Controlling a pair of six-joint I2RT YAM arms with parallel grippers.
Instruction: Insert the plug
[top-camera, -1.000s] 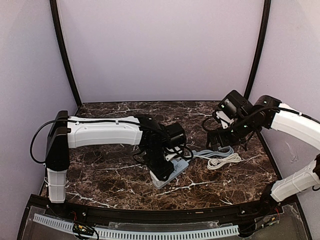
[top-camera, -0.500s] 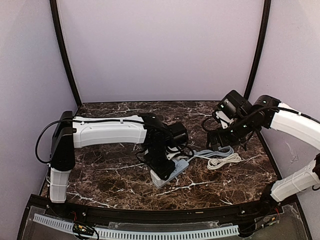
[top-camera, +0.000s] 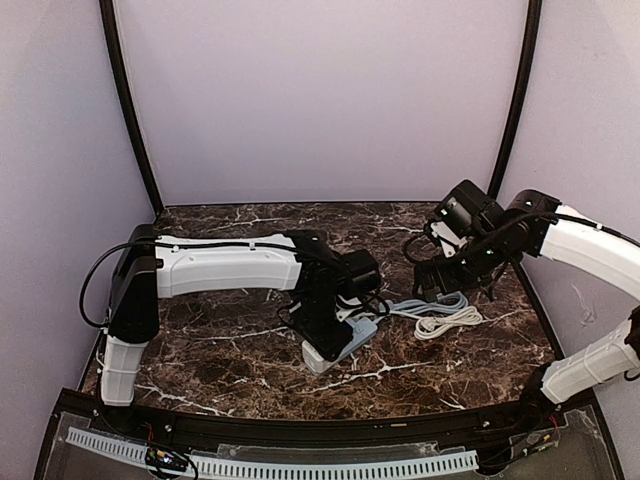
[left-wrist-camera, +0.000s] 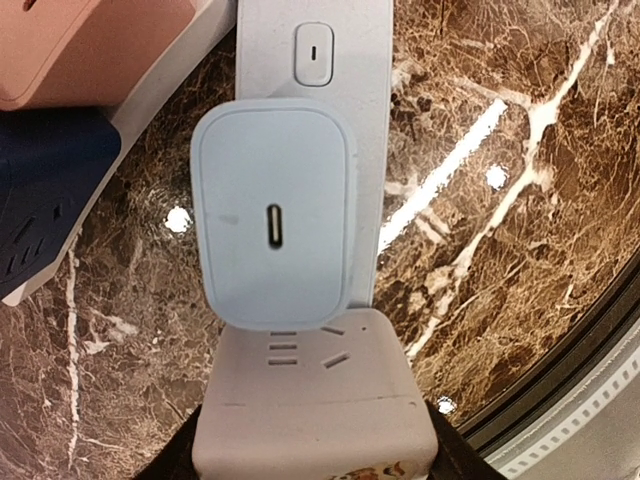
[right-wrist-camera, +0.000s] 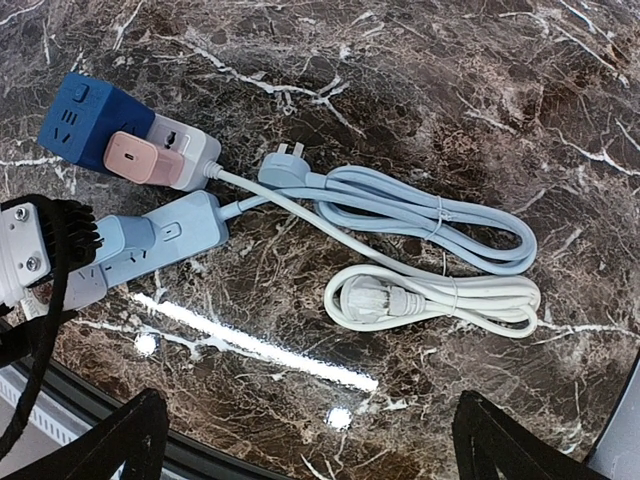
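Observation:
A pale blue charger plug (left-wrist-camera: 270, 215) with a slot-shaped port on its face sits pressed down on the pale blue power strip (left-wrist-camera: 340, 120), just below the strip's switch (left-wrist-camera: 314, 52). My left gripper (left-wrist-camera: 310, 462) is at the strip's near end, a dark finger tight against each side of a white cube plug there. From above, the left gripper (top-camera: 325, 325) stands over the strip (top-camera: 345, 342) at table centre. My right gripper (right-wrist-camera: 325, 450) hangs open above the cables, its fingers (right-wrist-camera: 140, 440) wide apart with nothing between them.
A dark blue cube socket (right-wrist-camera: 85, 120) with a pink plug (right-wrist-camera: 140, 157) and a white adapter (right-wrist-camera: 190, 150) lies beside the strip. A coiled pale blue cable (right-wrist-camera: 430, 215) and a coiled white cable (right-wrist-camera: 440, 300) lie to the right. The table's front rail (top-camera: 330, 432) runs close by.
The left arm's shoulder and upper link have swung to the right, while its gripper stays at the strip. The right arm has not moved.

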